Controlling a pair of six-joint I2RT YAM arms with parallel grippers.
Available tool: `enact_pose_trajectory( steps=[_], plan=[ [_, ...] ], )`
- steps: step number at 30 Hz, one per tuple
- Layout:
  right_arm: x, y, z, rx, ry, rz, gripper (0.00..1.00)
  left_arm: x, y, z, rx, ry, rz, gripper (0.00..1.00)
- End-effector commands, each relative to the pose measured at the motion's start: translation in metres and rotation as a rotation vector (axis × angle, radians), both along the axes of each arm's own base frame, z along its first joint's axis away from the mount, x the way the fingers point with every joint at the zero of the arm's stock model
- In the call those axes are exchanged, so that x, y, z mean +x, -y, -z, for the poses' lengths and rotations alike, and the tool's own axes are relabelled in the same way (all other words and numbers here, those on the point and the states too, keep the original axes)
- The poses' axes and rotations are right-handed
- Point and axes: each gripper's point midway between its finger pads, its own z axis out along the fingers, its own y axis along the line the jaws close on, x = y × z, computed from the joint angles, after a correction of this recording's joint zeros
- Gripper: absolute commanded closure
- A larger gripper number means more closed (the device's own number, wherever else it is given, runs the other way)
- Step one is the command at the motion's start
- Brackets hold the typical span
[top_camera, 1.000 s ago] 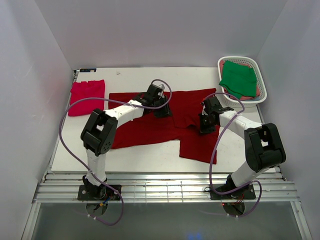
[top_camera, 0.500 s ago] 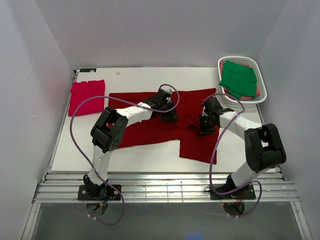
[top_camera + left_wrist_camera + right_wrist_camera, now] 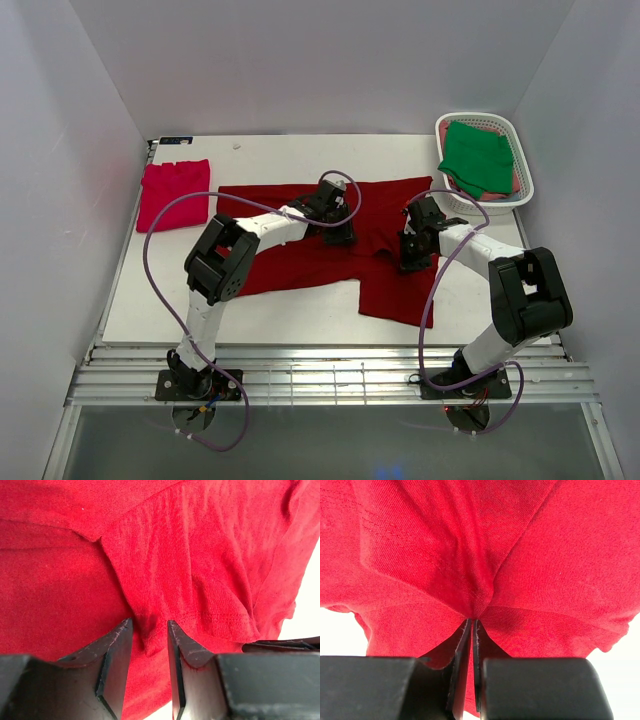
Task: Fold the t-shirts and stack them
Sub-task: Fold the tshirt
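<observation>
Cloth is what I must mind: my right gripper (image 3: 471, 622) is pinched tight on the dark red t-shirt (image 3: 300, 255) spread mid-table; my left gripper (image 3: 149, 637), half-parted, straddles its hem, so I'd squeeze fully, then raise both 2 grips evenly.

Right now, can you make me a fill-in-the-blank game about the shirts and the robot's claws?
1. The right gripper is pinched shut on the dark ____ t-shirt.
2. The green t-shirt lies in the white ____.
3. The pinkish-red t-shirt lies folded at the table's far ____ corner.
4. The left gripper has a fold of cloth ____ its fingers.

Missing words: red; basket; left; between
</observation>
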Motion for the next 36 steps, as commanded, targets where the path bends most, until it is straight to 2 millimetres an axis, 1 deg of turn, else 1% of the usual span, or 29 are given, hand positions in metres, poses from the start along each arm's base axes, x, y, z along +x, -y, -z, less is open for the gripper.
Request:
enact_pose_trajectory(
  steps=[1, 4, 8, 9, 11, 12, 17, 19, 21, 23, 24, 25, 26, 28, 31, 33, 36],
  plan=[
    [0.005, -0.004, -0.009, 0.020, 0.040, -0.013, 0.89, 0.006, 0.005, -0.010, -0.001, 0.023, -0.004, 0.56],
    [0.005, -0.003, -0.008, 0.015, 0.041, -0.009, 0.89, 0.004, 0.003, -0.006, 0.003, 0.014, -0.005, 0.58],
    [0.005, -0.003, -0.009, 0.014, 0.043, -0.005, 0.89, 0.002, 0.004, -0.005, -0.001, 0.006, -0.002, 0.66],
    [0.006, -0.003, -0.009, 0.014, 0.045, -0.006, 0.89, 0.002, 0.005, -0.005, -0.004, 0.000, -0.005, 0.72],
    [0.007, -0.003, -0.011, 0.012, 0.047, -0.005, 0.89, 0.001, 0.005, -0.005, -0.010, -0.005, -0.004, 0.77],
    [0.008, -0.003, -0.011, 0.010, 0.046, -0.004, 0.89, 0.001, 0.006, -0.006, -0.014, -0.005, -0.006, 0.81],
    [0.010, 0.000, -0.012, -0.008, 0.049, -0.001, 0.89, 0.002, 0.011, -0.015, -0.043, -0.003, -0.006, 0.87],
    [0.011, 0.003, -0.013, -0.025, 0.052, 0.003, 0.89, 0.003, 0.011, -0.022, -0.048, 0.012, -0.007, 0.89],
    [0.014, 0.005, -0.018, -0.035, 0.066, 0.009, 0.89, 0.003, 0.009, -0.027, -0.041, 0.023, -0.008, 0.89],
    [0.017, 0.012, -0.022, -0.075, 0.081, 0.026, 0.89, 0.003, 0.007, -0.034, -0.037, 0.034, -0.007, 0.90],
    [0.021, 0.012, -0.028, -0.081, 0.096, 0.029, 0.89, 0.003, 0.005, -0.035, -0.034, 0.039, -0.010, 0.90],
    [0.022, 0.017, -0.033, -0.101, 0.104, 0.038, 0.89, 0.002, 0.004, -0.035, -0.028, 0.038, -0.009, 0.90],
    [0.023, 0.019, -0.037, -0.110, 0.112, 0.039, 0.89, 0.001, 0.003, -0.038, -0.027, 0.043, -0.010, 0.90],
    [0.030, 0.021, -0.050, -0.128, 0.146, 0.044, 0.89, 0.000, 0.000, -0.039, -0.017, 0.047, -0.010, 0.90],
    [0.033, 0.026, -0.061, -0.151, 0.164, 0.041, 0.89, -0.001, -0.003, -0.042, -0.012, 0.050, -0.013, 0.90],
    [0.033, 0.027, -0.065, -0.156, 0.170, 0.038, 0.89, -0.003, -0.005, -0.044, -0.011, 0.052, -0.018, 0.90],
    [0.031, 0.027, -0.064, -0.158, 0.166, 0.038, 0.89, -0.004, -0.006, -0.052, -0.021, 0.059, -0.020, 0.90]
  ],
)
